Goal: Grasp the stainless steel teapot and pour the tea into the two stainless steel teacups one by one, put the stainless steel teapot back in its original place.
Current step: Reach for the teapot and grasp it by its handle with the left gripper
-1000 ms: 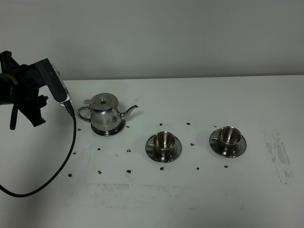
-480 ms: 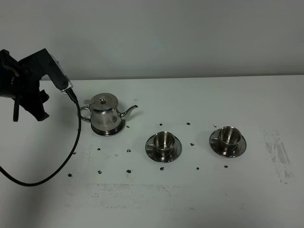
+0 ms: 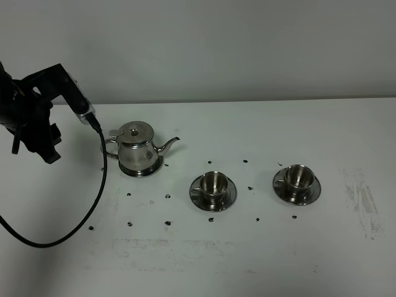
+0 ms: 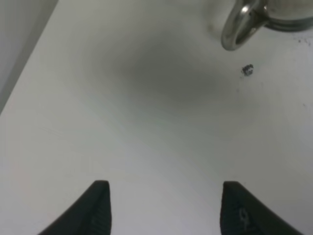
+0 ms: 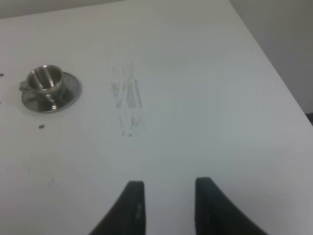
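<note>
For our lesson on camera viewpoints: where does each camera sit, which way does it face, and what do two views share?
Exterior high: above the table's front, facing the wall; shows teapot, two cups and the left arm.
Left wrist: on the left arm, facing down past the open left claw toward the teapot's handle.
Right wrist: on the right arm, facing past the right claw toward one cup.
Shared: that cup also appears in the high view.

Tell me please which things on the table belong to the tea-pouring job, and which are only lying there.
Belong to the job:
- stainless steel teapot, standing on its round disc
- near teacup on its saucer
- far teacup on its saucer
- left hand, open, short of the pot's handle

Only lying there:
- small dark specks on the table
- grey scuff mark
</note>
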You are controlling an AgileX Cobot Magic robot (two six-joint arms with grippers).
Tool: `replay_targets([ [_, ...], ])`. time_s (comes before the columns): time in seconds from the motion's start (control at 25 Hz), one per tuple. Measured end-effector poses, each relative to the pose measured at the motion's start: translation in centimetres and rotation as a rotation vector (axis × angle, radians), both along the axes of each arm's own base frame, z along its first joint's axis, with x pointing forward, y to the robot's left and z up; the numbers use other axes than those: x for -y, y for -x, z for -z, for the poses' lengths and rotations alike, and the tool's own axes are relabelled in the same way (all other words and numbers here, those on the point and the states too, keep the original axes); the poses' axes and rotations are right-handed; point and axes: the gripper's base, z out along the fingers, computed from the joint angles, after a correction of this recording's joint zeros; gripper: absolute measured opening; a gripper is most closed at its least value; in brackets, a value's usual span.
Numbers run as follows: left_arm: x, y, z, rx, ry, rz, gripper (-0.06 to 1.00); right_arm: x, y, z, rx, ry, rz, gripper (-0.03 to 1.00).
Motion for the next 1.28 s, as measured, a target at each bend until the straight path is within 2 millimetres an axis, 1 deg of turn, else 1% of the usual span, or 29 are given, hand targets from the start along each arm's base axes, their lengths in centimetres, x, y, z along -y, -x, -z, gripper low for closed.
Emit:
replay_targets([
  [0.12, 0.2, -0.1, -0.2, 0.008, 0.016, 0.011, 0.51, 0.0, 0.0, 0.0, 0.0, 0.0, 0.0, 0.24],
  [0.2, 0.4, -0.6, -0.4, 0.015, 0.024, 0.015, 0.51, 0.0, 0.0, 0.0, 0.0, 0.0, 0.0, 0.24],
  [0.28, 0.7, -1.5, -0.6, 0.0, 0.024, 0.024, 0.51, 0.0, 0.0, 0.0, 0.0, 0.0, 0.0, 0.24],
  [0.4, 1.2, -3.1, -0.3, -0.067, 0.015, 0.046, 0.51, 0.0, 0.0, 0.0, 0.0, 0.0, 0.0, 0.24],
  [0.56, 2.2, -4.8, 0.6, -0.114, -0.001, 0.124, 0.51, 0.0, 0.0, 0.0, 0.0, 0.0, 0.0, 0.24],
  [0.64, 2.9, -5.3, 0.9, -0.117, -0.006, 0.179, 0.51, 0.0, 0.0, 0.0, 0.0, 0.0, 0.0, 0.24],
  [0.8, 4.1, -5.9, 2.0, -0.125, -0.024, 0.266, 0.51, 0.0, 0.0, 0.0, 0.0, 0.0, 0.0, 0.24],
  [0.92, 4.3, -6.3, 2.8, -0.134, -0.026, 0.321, 0.51, 0.0, 0.0, 0.0, 0.0, 0.0, 0.0, 0.24],
  [1.12, 4.7, -6.5, 3.2, -0.139, -0.023, 0.408, 0.51, 0.0, 0.0, 0.0, 0.001, 0.0, 0.0, 0.24],
  [1.28, 4.9, -6.8, 3.9, -0.133, -0.034, 0.457, 0.51, 0.0, 0.0, 0.0, 0.001, 0.0, 0.0, 0.24],
])
